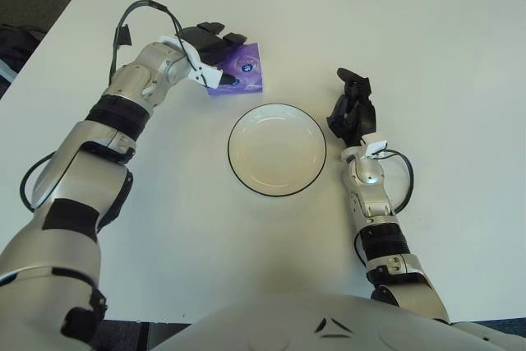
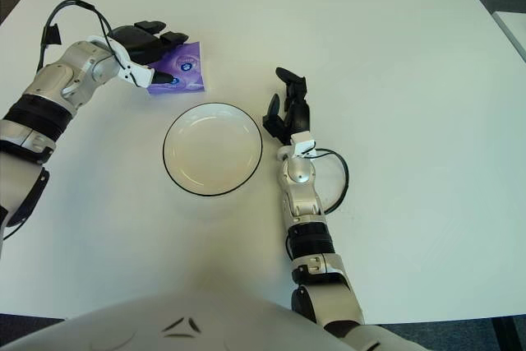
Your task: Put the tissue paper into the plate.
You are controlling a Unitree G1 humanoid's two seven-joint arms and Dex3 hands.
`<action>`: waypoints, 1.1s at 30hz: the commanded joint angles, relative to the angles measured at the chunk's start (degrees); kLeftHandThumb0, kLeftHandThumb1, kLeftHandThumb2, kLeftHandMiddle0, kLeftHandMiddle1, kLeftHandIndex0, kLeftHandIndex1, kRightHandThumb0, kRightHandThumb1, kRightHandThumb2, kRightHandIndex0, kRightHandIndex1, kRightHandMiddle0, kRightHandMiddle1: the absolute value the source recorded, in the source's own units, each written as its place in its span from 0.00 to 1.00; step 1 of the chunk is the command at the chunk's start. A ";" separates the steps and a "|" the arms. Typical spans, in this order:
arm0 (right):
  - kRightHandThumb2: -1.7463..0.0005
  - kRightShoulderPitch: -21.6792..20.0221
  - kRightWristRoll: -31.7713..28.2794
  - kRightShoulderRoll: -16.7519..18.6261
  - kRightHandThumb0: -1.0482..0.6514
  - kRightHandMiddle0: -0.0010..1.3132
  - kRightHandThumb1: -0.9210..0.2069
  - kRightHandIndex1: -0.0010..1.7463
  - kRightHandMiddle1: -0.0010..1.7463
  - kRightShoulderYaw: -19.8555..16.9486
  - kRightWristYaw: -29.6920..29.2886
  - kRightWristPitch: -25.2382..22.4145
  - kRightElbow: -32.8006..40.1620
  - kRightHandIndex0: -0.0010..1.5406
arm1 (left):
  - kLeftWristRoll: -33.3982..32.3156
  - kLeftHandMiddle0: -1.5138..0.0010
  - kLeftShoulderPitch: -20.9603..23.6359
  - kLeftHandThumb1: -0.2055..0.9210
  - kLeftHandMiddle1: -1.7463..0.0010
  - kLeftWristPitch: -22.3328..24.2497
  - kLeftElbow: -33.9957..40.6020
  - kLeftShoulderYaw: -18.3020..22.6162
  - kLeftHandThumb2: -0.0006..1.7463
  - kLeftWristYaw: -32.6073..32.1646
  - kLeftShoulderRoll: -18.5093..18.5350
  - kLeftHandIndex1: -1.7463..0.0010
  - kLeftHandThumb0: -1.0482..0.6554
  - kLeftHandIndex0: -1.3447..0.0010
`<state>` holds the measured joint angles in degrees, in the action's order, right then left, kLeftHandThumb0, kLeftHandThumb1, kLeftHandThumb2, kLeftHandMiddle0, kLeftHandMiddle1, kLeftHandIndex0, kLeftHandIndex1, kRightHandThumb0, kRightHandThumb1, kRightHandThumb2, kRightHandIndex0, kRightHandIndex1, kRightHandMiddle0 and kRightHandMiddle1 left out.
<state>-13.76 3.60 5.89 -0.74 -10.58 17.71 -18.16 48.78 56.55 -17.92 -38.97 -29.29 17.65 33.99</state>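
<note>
Left hand (image 1: pixel 212 47) draped over purple tissue pack (image 1: pixel 242 70), far-left of white plate (image 1: pixel 277 150); real clamp or just touching, can't tell. Loose pinch, pack probably slips short of rim. Right hand (image 1: pixel 352 108) relaxed, empty, right of plate.

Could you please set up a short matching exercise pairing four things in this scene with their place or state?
Things:
1. tissue pack
2. plate
3. left hand
4. right hand

Descriptions:
A. white with a dark rim, nothing in it
B. fingers open, just right of the plate
C. purple, on the table beyond the plate
D. over the purple pack's left side

Pairs: 1-C, 2-A, 3-D, 4-B
</note>
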 commanded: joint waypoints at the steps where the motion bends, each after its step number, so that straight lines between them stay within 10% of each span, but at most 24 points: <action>1: 0.48 4.18 -0.90 -0.23 0.27 0.00 0.00 0.03 0.53 -1.14 -0.09 -4.01 -2.70 0.26 | 0.22 0.95 -0.13 1.00 0.99 0.33 -0.39 -0.45 0.48 0.57 -0.06 0.85 0.05 1.00; 33: 0.48 4.57 -1.21 0.16 0.27 0.00 0.00 0.04 0.52 -1.78 -0.46 -4.46 -1.88 0.26 | 1.19 0.94 -0.47 1.00 0.99 -1.99 -4.17 -3.26 0.49 -1.36 -1.05 0.88 0.05 1.00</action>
<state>-13.10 3.34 6.03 -1.35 -10.58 17.23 -17.20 48.96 56.62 -19.08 -41.97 -31.37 16.37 33.02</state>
